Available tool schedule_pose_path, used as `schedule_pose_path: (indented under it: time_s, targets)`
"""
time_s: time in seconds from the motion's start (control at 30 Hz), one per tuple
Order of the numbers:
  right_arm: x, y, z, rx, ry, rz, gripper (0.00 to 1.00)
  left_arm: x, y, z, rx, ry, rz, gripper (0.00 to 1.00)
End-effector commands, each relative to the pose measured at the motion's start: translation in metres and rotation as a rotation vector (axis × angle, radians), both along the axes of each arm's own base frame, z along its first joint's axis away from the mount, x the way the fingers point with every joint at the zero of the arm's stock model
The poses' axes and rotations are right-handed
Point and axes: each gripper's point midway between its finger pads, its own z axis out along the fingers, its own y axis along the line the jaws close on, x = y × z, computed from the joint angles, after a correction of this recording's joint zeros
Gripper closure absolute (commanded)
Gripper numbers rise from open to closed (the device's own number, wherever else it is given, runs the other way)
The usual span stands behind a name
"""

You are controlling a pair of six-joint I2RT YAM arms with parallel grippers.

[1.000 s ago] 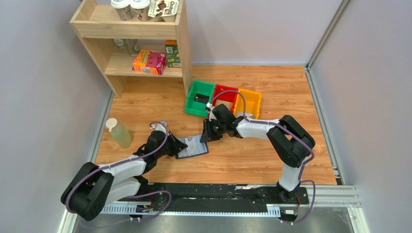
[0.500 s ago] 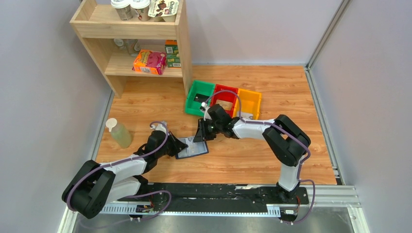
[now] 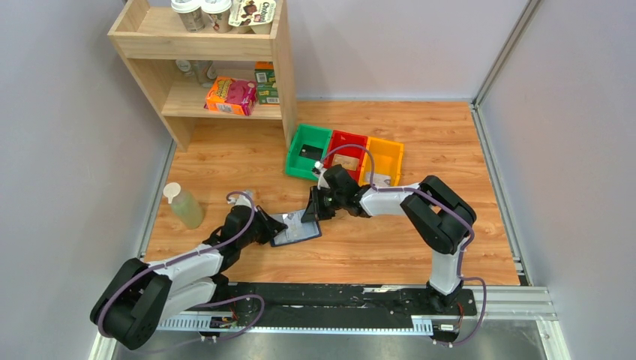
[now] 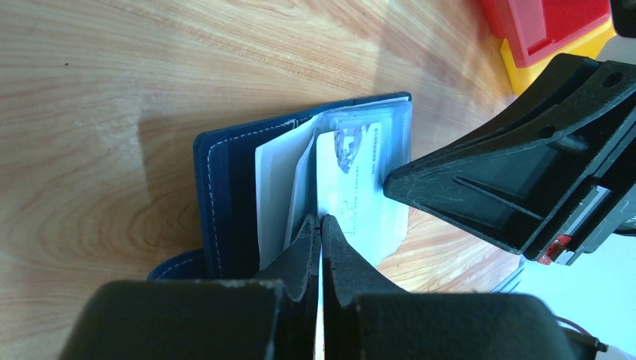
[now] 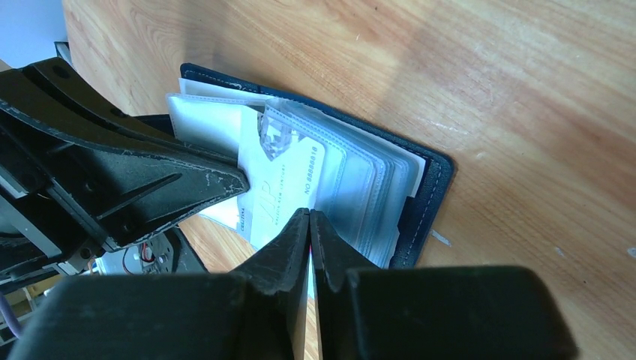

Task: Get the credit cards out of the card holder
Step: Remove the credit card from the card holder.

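Pinching from opposite sides, the two arms met over the card holder [image 3: 298, 229], which lay open on the table [image 3: 390, 247] with its navy cover down and its clear sleeves fanned upward. The left gripper [image 4: 321, 222] had its fingers drawn to a hairline on the near edge of a sleeve page, apparently pinning the holder. The right gripper [image 5: 310, 217] was likewise narrowed to a sliver on the edge of a silver-grey card [image 5: 283, 187] that seemed to sit partly in its pocket. The step in hand looked to be drawing this card out. Doing it well would have meant pulling flat and straight along the pocket, away from the left claw, rather than lifting. An upward tug would likely have dragged the light holder along or bent the card. The left claw would have needed to hold firm and low against the wood. Whether the right pinch caught sleeve plastic along with the card could not be told; if it did, a fresh grip on the card alone would have been wiser. A black card [image 3: 307, 152] lay in the green bin [image 3: 300, 175], well apart.
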Motion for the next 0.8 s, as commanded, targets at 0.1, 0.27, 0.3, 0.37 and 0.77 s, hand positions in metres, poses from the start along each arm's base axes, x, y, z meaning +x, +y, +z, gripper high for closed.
schedule_pose_path:
  time_s: [0.1,0.27,0.3,0.37,0.77]
  targets:
    - [-0.0050,-0.0227,-0.0327,-0.099,0.039,-0.038,0.90,-0.0056,0.0146,-0.0130,0.045,0.040,0.054,1.00]
    - [-0.0045,-0.0251,-0.0367,-0.116,0.043,-0.040,0.90,-0.0077,0.0148,-0.0151,0.049,0.048,0.046,1.00]
    - [-0.0040,-0.0260,-0.0367,-0.118,0.041,-0.041,0.91,-0.0082,0.0161,-0.0162,0.052,0.048,0.049,1.00]
    - [-0.0040,-0.0264,-0.0369,-0.122,0.040,-0.040,0.91,-0.0071,0.0164,-0.0140,0.047,0.035,0.051,0.99]
    - [-0.0029,-0.0233,-0.0347,-0.112,0.036,-0.028,0.90,-0.0044,0.0154,-0.0152,0.049,-0.012,0.024,0.74]
